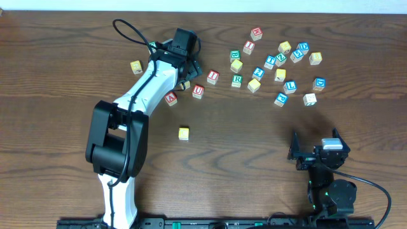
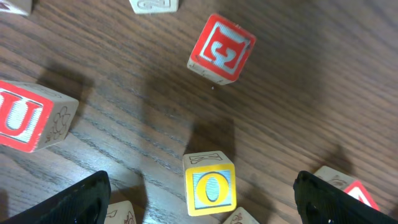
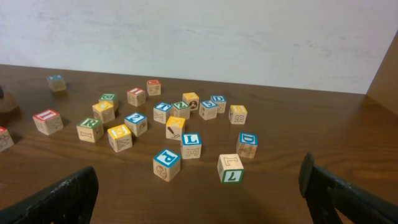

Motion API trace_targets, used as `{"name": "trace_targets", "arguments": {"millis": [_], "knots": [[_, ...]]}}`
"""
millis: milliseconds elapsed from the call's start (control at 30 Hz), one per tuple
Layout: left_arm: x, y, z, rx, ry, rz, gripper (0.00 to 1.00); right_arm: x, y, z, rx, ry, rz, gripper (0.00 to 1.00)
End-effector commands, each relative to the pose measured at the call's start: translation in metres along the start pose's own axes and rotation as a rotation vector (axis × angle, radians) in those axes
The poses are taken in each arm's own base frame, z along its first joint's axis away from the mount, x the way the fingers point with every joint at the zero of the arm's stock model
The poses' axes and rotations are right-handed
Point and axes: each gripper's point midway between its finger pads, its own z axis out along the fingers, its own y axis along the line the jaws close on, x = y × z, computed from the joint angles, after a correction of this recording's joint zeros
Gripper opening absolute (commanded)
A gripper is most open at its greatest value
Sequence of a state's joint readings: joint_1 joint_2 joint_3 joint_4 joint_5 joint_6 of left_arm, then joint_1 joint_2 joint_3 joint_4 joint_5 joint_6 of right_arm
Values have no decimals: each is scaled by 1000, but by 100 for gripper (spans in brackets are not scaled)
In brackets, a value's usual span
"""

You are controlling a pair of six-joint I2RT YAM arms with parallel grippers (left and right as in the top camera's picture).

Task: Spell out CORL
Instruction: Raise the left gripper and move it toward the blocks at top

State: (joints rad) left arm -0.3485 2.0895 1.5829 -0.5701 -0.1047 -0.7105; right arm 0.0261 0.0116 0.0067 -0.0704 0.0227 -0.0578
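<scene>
Clock note: directions are being read on each picture, with 12 o'clock at its top edge.
Table [image 1: 63,38]: dark brown wood is showing in every view.
Left arm [image 1: 146,89]: the white arm is stretching from the overhead view's 7 o'clock edge toward 1 o'clock, ending among the nearest letter blocks.
Left gripper [image 2: 200,186]: it is hanging over the table with its jaws spread wide and is gripping nothing; a black finger is showing in each bottom corner of the left wrist view.
O block [image 2: 209,186]: this yellow-edged cube is lying face up between the two fingers, touching neither of them.
U block [image 2: 25,115]: this red cube is sitting at 10 o'clock from the O block, well apart from it.
Red block [image 2: 222,48]: it is lying tilted at 12 o'clock from the O block; I cannot read its character for sure.
R block [image 1: 236,80]: this green cube is sitting at the 9 o'clock side of the main scatter of blocks.
L block [image 3: 191,144]: this blue cube is sitting near the middle of the right wrist view, with a blue P block [image 3: 166,163] at its 7 o'clock and a blue D block [image 3: 247,144] at its 3 o'clock.
C block: I cannot tell which cube is carrying it.
Lone yellow block [image 1: 184,133]: it is sitting alone at 6 o'clock from the left gripper; its letter is too small to read.
Right gripper [image 3: 199,177]: it is waiting at the overhead view's 5 o'clock corner, jaws spread wide and empty, facing the scatter.
</scene>
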Motion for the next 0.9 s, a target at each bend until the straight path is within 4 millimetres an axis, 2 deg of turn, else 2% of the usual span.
{"name": "trace_targets", "arguments": {"millis": [0,300,500,633,867], "knots": [[-3,-1,7,-14,-9,0,93,0,-3,0,14,0,13,99],[6,0,28,-22,18,2,92,0,-3,0,14,0,13,99],[11,-5,28,5,48,-6,92,0,-3,0,14,0,13,99],[16,-8,28,26,75,-25,87,0,-3,0,14,0,13,99],[9,-13,19,28,76,-26,87,0,-3,0,14,0,13,99]]}}
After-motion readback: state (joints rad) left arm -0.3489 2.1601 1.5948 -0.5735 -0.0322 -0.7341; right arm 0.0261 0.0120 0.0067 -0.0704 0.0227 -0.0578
